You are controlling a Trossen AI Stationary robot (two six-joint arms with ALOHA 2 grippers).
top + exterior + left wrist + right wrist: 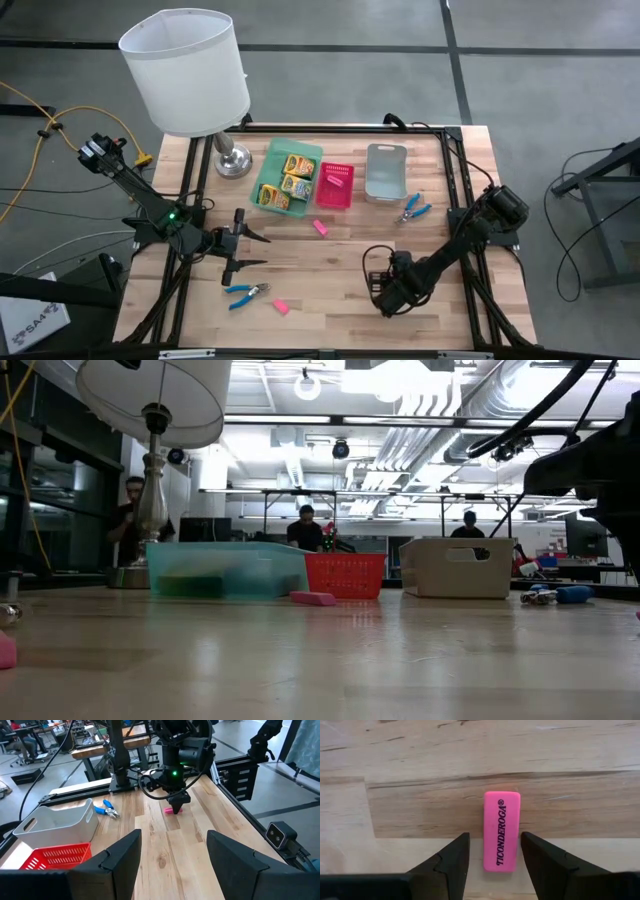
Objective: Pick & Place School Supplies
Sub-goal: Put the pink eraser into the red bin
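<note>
So from above, the right hand (383,300) was down on the worktop (330,280) near its front edge, left hand (240,246) spread and idle. Right wrist view: fingers spread either side of a pink eraser (501,831), not pinching yet. Looks like the grasp step, so next it'd need to close and lift.

Matt pink rubber eraser (501,831) lies on the smooth, pale wood-plank table (420,765), between matt black fingers (451,857).

A green tray (262,172) holds three crayon boxes (288,182), with a pink tray (335,187) and a grey tray (385,172) beside it, near a white lamp (185,70).
</note>
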